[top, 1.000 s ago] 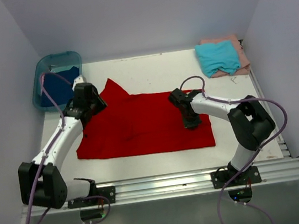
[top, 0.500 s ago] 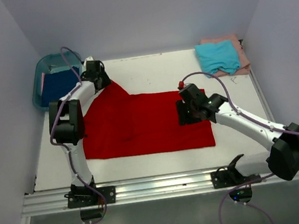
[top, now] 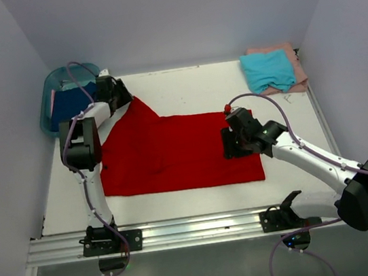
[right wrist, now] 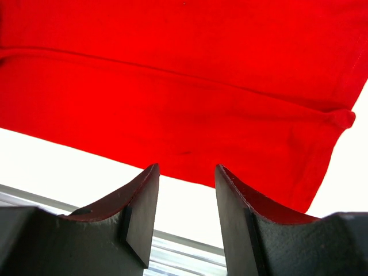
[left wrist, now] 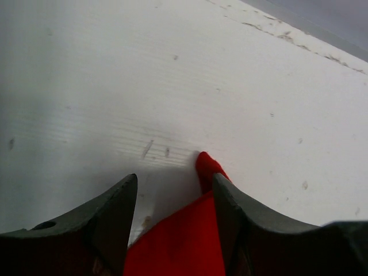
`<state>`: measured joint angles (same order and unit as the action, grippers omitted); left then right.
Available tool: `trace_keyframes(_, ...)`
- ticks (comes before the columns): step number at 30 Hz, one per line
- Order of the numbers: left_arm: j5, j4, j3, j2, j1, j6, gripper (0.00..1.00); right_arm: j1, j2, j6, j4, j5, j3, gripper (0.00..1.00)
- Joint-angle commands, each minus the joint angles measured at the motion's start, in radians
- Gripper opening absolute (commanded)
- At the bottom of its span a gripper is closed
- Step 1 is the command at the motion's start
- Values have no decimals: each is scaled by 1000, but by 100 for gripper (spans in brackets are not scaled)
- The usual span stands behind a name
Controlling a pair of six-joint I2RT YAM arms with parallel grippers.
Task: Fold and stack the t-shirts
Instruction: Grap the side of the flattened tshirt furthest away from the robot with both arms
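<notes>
A bright red t-shirt (top: 172, 150) lies spread flat on the white table. My left gripper (top: 125, 97) is open at the tip of its far left sleeve. In the left wrist view the red cloth (left wrist: 184, 241) lies between the fingers (left wrist: 115, 218) and its tip pokes past them. My right gripper (top: 230, 148) is open over the shirt's right part. In the right wrist view (right wrist: 185, 172) it hovers by the shirt's edge (right wrist: 172, 86), empty. A folded teal t-shirt (top: 268, 70) lies on a pale pink one (top: 273, 49) at the back right. A dark blue t-shirt (top: 66, 105) lies in the tub.
A teal plastic tub (top: 50, 85) stands at the back left corner, just left of my left gripper. Grey walls close in the table on three sides. A metal rail (top: 197, 229) runs along the near edge and shows in the right wrist view (right wrist: 172, 253).
My left arm swung from the shirt's left edge to the far sleeve tip, then edged left. My right gripper rose and turned over the shirt.
</notes>
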<state>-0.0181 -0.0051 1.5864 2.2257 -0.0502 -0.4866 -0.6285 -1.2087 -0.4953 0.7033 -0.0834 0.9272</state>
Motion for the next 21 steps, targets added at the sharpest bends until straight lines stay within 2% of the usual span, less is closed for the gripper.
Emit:
trace_keyframes(1,-204,126,44,31,19,-12,58,-5,14,17,27,-9,7,47)
trace_keyframes(9,-422,129,116,129,76,-102,56,-4,-18,12,30,-23,13,45)
trace_keyframes(12,-548,171,127,166,99,-155,54,-5,-22,12,28,-30,9,45)
trace_keyframes(17,-773,345,118,212,116,-242,49,-5,-32,9,24,-33,4,43)
trace_keyframes(21,-894,516,98,239,136,-409,42,-5,-35,6,24,-44,-2,42)
